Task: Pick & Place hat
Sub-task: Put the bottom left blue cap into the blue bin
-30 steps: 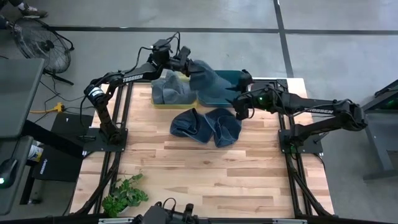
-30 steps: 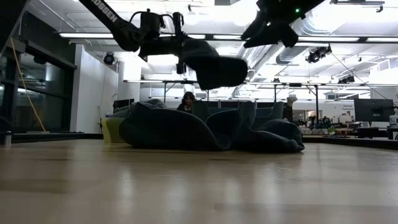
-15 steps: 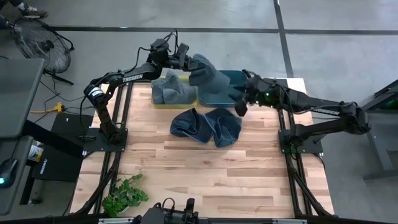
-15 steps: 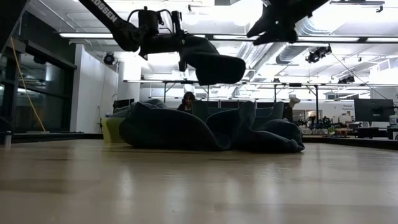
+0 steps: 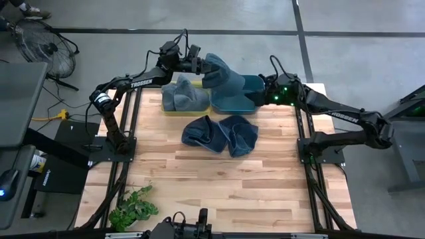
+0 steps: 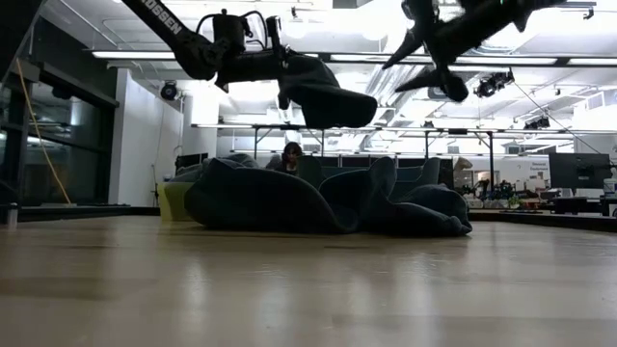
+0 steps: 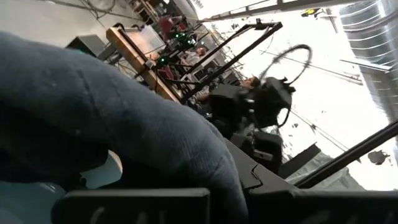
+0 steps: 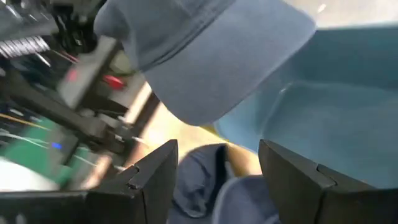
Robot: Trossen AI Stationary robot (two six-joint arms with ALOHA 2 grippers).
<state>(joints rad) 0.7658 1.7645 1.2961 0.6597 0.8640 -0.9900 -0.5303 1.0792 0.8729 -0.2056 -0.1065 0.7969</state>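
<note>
Wooden table [image 5: 219,186], soft blue hat [image 5: 222,78]

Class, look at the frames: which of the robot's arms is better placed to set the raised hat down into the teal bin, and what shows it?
The left. Its left gripper is shut on the hat, held over the teal bin. The right gripper is open and empty beside the bin.

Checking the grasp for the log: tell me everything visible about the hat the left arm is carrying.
The carried hat is a dusty-blue cloth cap, soft and creased, with a stiffer brim. The left gripper is shut on one edge; the rest hangs free in the air, touching nothing else. It hangs over the blue bin at the table's far edge, beside the yellow bin, well above the hats lying on the table.
</note>
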